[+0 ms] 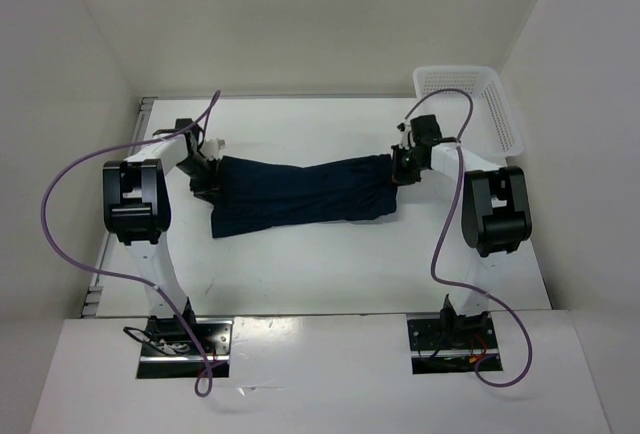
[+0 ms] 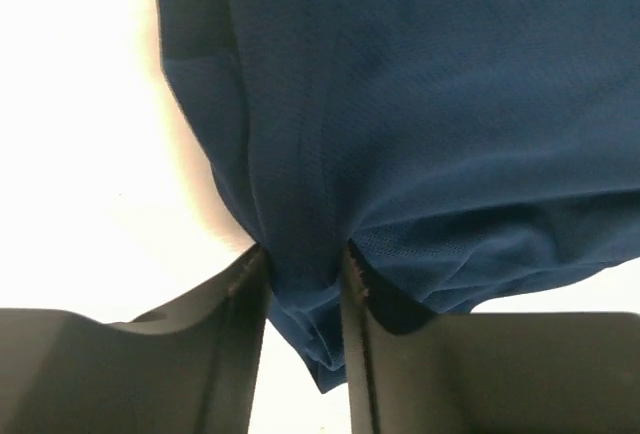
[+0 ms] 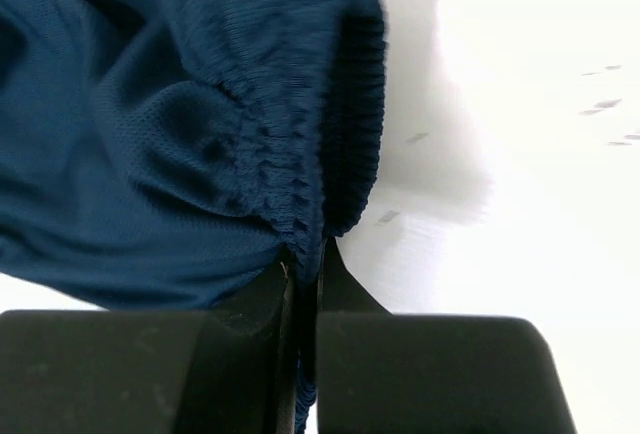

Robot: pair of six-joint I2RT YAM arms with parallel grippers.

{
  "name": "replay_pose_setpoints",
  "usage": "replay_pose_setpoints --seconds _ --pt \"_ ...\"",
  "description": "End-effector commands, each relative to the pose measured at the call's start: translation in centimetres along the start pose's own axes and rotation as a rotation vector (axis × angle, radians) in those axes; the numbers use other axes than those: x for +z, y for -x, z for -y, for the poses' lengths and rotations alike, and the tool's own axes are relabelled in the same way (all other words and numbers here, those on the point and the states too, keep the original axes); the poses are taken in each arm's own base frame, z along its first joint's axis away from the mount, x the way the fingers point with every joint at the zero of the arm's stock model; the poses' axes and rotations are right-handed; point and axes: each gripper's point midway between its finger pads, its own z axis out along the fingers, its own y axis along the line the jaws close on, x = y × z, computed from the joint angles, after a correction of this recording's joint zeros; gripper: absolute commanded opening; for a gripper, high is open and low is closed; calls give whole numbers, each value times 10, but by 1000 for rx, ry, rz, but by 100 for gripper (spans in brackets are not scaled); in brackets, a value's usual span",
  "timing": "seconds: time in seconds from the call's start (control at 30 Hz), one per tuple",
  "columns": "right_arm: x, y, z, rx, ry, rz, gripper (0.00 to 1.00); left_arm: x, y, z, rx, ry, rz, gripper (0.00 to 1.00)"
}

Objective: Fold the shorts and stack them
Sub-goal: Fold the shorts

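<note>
So I had the shorts stretched across mid-frame, with my left gripper pinching one end and my right gripper clamped on the waistband. My worry was the left pinch: it looked thin, so the fabric could slip. The basket crowded the upper right, and the table lower down gave room.

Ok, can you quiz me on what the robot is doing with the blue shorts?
1. True or false: the white basket stands apart from the shorts.
2. Which part of the shorts does the right gripper pinch? A) the stretchy waistband B) a pocket C) a label
3. How many grippers hold the shorts?
Key: 1 true. 2 A. 3 two: the left gripper clamps the other end.
</note>
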Motion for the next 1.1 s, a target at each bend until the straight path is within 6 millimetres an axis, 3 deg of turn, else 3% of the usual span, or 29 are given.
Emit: replay_pose_setpoints --seconds 0.0,0.07,0.2,0.43,0.57,0.7,0.73,0.8,0.83,0.93,1.07 --pt "-50 46 11 -29 -43 123 0 19 -6 7 -14 -74 -53 37" --pt "-68 52 12 -50 -63 135 0 22 2 14 -5 -98 -55 39" --pt "-94 62 10 -107 -100 154 0 26 12 48 65 -157 -62 50" --pt "-131 81 11 -168 -172 167 0 53 22 101 186 -216 -93 50" --pt "-144 97 -5 -200 -189 192 0 59 36 122 241 -236 -66 38" --pt "-147 106 -56 -266 -160 217 0 69 46 133 269 -250 -53 24" --pt "-139 101 -81 -304 -127 207 0 73 46 136 276 -251 -59 20" --pt "-137 103 -102 -299 -97 213 0 73 49 136 282 -252 -43 10" --pt "-127 99 -113 -320 -84 193 0 77 52 141 296 -255 -34 4" --pt "-116 102 -128 -320 -73 189 0 76 58 142 303 -257 -15 4" --pt "-88 92 -170 -351 -25 148 0 79 62 147 319 -260 1 1"
